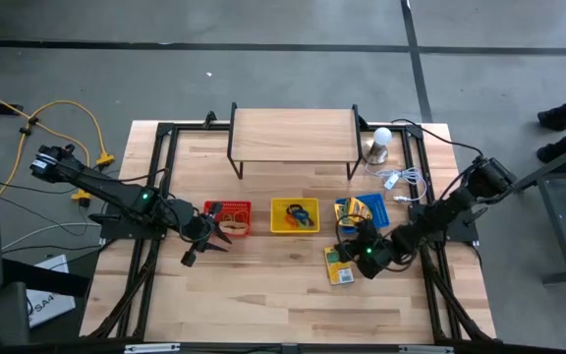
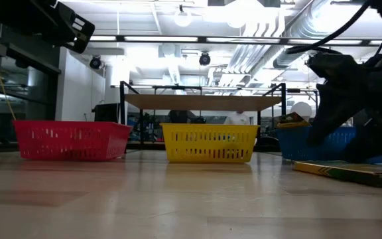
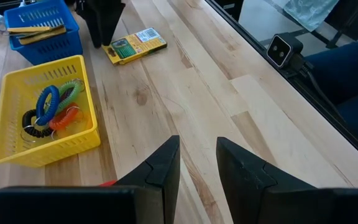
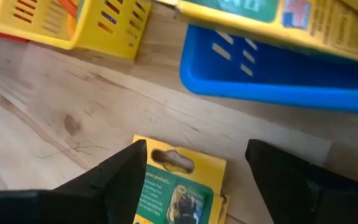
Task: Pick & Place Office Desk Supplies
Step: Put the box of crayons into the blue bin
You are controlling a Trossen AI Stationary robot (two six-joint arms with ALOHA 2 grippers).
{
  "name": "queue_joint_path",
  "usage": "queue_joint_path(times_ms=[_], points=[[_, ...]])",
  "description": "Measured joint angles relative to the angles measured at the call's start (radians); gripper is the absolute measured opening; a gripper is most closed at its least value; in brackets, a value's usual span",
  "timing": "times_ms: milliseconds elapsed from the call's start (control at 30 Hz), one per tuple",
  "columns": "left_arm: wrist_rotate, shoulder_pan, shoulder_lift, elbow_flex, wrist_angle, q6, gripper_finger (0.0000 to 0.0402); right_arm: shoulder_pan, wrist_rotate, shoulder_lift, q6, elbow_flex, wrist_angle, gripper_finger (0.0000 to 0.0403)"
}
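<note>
Crayon box (image 4: 176,186) lies flat between the open right pincer (image 4: 197,180) fingers.

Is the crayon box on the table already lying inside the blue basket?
No, the crayon box lies flat on the bare table, outside the blue basket.

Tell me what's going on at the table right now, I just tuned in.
The right gripper hangs open over a flat crayon box lying on the table in front of the blue basket, which already holds similar boxes. The left gripper is open and empty near the red basket. Coloured coil rings sit in the yellow basket between the two.
</note>
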Motion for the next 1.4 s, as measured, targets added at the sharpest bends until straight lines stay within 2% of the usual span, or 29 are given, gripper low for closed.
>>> queue_joint_path(times_ms=[233,633,933,1400], points=[[0.0,0.0,0.0,0.0,0.0,0.0,0.01,-0.011,-0.035,0.0,-0.043,-0.001,0.08,0.0271],[0.0,0.0,0.0,0.0,0.0,0.0,0.01,-0.008,-0.161,0.0,0.004,0.0,0.197,0.0272],[0.0,0.0,0.0,0.0,0.0,0.0,0.01,-0.008,-0.251,-0.001,0.03,0.002,0.216,0.0271],[0.0,0.0,0.0,0.0,0.0,0.0,0.01,-0.006,-0.267,-0.001,-0.03,0.002,0.223,0.0271]])
